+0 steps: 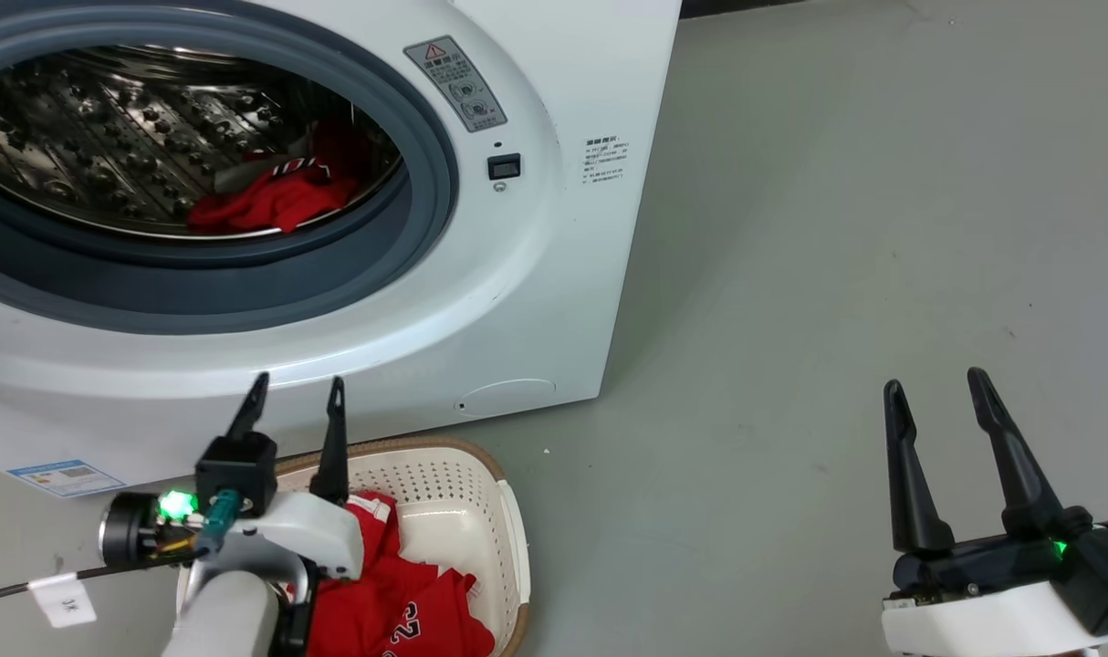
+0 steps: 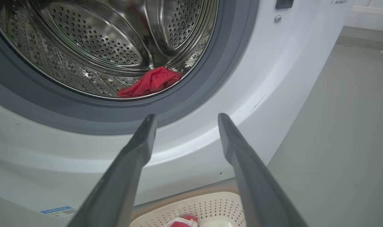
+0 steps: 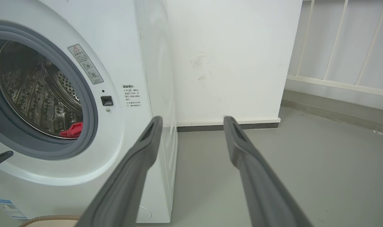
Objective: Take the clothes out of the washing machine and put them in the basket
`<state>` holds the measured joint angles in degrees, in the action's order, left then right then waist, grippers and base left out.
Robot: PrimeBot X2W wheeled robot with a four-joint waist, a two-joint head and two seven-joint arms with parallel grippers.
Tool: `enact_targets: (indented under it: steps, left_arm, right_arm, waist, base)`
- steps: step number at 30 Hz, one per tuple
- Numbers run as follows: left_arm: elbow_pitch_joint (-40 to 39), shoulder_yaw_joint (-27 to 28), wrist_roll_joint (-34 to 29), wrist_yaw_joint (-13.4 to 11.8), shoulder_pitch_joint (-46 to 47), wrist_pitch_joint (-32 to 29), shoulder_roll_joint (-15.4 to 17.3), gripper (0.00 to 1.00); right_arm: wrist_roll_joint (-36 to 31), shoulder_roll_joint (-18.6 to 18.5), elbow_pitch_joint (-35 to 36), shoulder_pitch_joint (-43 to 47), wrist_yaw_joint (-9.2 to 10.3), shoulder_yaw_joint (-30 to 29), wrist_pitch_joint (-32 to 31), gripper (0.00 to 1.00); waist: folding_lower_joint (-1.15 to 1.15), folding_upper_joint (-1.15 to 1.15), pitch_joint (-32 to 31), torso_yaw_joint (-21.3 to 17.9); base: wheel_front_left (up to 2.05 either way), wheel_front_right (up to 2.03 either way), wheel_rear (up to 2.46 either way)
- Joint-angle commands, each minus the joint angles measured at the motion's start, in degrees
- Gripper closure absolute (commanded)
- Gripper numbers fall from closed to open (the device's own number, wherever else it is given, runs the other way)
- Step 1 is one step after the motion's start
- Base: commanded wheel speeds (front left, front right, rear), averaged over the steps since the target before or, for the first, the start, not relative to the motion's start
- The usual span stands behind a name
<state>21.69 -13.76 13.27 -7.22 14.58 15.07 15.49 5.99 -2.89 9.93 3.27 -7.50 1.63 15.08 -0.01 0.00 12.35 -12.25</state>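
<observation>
Plainly, left claw (image 1: 299, 379) gapes empty over the basket (image 1: 444, 479); right claw (image 1: 933, 379) likewise, but over the floor; clothes (image 1: 276, 201) inside washing machine (image 1: 536, 274).

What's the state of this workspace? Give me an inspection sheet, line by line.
Surface: grey floor, no marks of note.
Job's things: washing machine porthole open, one red garment in the drum; basket in front of it holds red clothes.
Clutter: nothing seen.
Grippers: left gripper open, empty, over the basket; right gripper open, empty, over the floor.
Cables: black cable with a white tag beside the left arm.
Surroundings: white wall, white railing.
</observation>
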Motion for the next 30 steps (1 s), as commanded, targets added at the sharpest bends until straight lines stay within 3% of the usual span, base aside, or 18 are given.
enact_targets:
  steps: [1,7,16,22,30]
  left_arm:
    - [-0.94,0.74,-0.55,0.18,-0.05,0.14,-0.36,0.00]
    - [-2.87,6.33,-3.13,2.32,5.96,0.15,0.60,0.00]
    - [7.03,7.02,-3.91,6.12,19.20,-0.92,4.19,0.00]
    - [11.48,5.71,-4.55,9.49,29.70,-7.12,7.84,0.00]
    - [18.12,1.35,-3.70,14.14,44.14,-23.84,12.88,0.00]
  right_arm:
    - [0.30,0.01,-0.23,0.49,0.02,0.08,0.14,0.00]
    - [0.63,0.03,-0.19,-0.14,0.02,1.00,0.14,0.00]
    - [1.55,0.02,0.96,-2.60,0.02,2.50,0.14,0.00]
    - [2.76,0.02,2.35,-4.81,0.02,3.16,0.14,0.00]
    - [4.51,0.03,4.29,-8.01,0.02,3.87,0.14,0.00]
  waist:
    - [0.01,0.00,-0.25,0.07]
    - [0.01,0.00,0.29,-0.75]
    - [0.01,0.00,4.28,-2.85]
    - [0.01,0.00,8.49,-4.12]
    - [0.01,0.00,14.88,-5.84]
  base:
    - [0.00,0.00,0.00]
    - [0.00,0.00,0.00]
    - [0.00,0.00,0.00]
    - [0.00,0.00,0.00]
    - [0.00,0.00,0.00]
